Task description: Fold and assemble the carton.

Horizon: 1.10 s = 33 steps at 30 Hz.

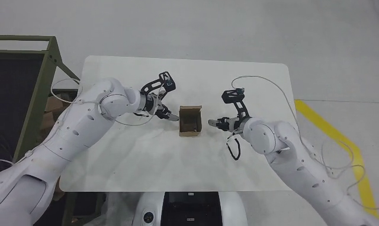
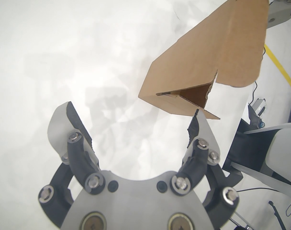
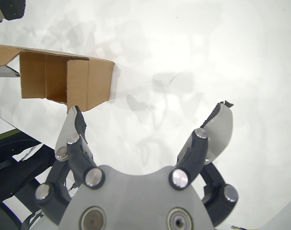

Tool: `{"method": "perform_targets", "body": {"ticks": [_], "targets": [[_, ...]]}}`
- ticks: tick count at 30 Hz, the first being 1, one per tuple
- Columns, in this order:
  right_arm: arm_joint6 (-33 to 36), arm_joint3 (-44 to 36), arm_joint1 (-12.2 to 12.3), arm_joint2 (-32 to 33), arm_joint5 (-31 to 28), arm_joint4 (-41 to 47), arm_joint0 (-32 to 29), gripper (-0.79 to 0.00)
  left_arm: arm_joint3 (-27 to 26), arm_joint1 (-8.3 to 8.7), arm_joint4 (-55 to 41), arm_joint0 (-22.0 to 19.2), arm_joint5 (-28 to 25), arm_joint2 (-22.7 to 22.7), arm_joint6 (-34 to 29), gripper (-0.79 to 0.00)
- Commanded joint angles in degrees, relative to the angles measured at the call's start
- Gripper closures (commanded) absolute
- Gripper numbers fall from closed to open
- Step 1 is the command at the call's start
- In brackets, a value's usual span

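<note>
A small brown carton (image 1: 190,120) stands in the middle of the white table (image 1: 177,78), its top open and its flaps loose. My left gripper (image 1: 170,115) is just beside the carton's left side, open. In the left wrist view the left gripper (image 2: 132,116) has nothing between its fingers, and one fingertip (image 2: 195,120) is at the edge of a bottom flap of the carton (image 2: 207,56). My right gripper (image 1: 214,124) is close to the carton's right side, open. In the right wrist view the right gripper (image 3: 149,108) is open and one fingertip (image 3: 77,116) is at a corner of the carton (image 3: 97,82).
A dark green rack (image 1: 35,66) holding cardboard stands off the table's left side. A thin cable (image 1: 266,84) loops over the table's right part. Yellow tape (image 1: 331,131) marks the floor at the right. Bare tabletop lies in front of and behind the carton.
</note>
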Motion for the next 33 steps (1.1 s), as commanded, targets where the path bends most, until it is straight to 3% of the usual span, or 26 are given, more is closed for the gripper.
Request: {"method": "perform_targets", "body": {"ticks": [1,33], "targets": [[0.33,0.79,-0.29,-0.57,0.08,-0.2,0.6,-0.785,0.14,-0.36,0.24,-0.17,0.17,0.54,0.1,-0.785],[0.87,8.04,-4.7,-7.14,-5.28,1.01,6.21,-0.785,4.41,-4.32,2.54,-2.3,2.19,3.81,-1.21,-0.785]]}}
